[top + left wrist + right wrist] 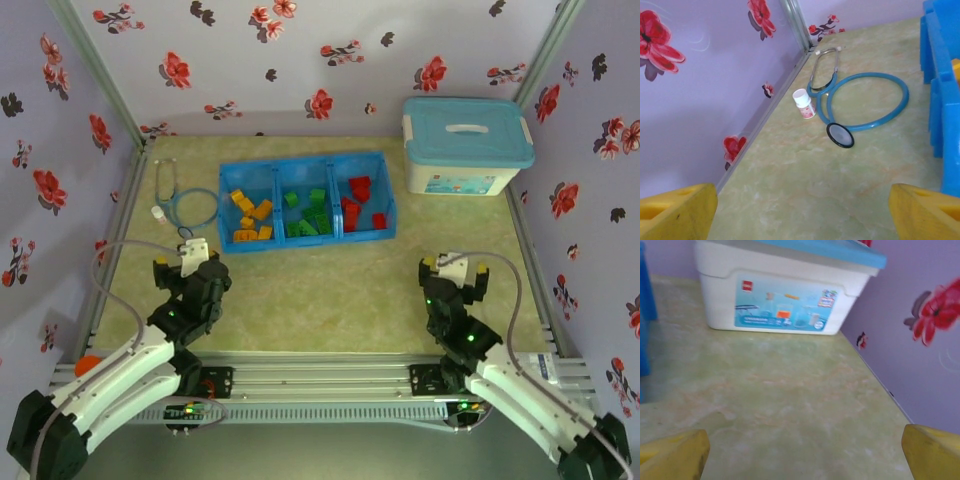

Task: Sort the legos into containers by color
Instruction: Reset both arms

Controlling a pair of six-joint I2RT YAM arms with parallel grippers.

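Nearest the bases, the left gripper (pixel 185 256) and right gripper (pixel 455 266) both hang well above the table (pixel 320 295), well short of the tray (pixel 305 160). Each has its fingers wide apart with nothing between them. The left wrist view shows the yellow fingers (pixel 677 212) at the frame's corners with bare table between, and the right wrist view shows the same. Farther out, the tray's three compartments look sorted: orange-yellow bricks (pixel 250 215) on the left, green bricks (pixel 308 215) in the middle, red bricks (pixel 358 205) on the right. Every brick I can make out lies inside a compartment with others of its colour, and none looks misplaced, though the pieces are small from above. Beside the tray's left end lie a stethoscope (pixel 185 205) and a small bottle (pixel 158 212), and past its right end stands the lidded box (pixel 465 145) — none of them part of the job. I judge the sorting finished, or very nearly — at most a last check for a stray brick remains.
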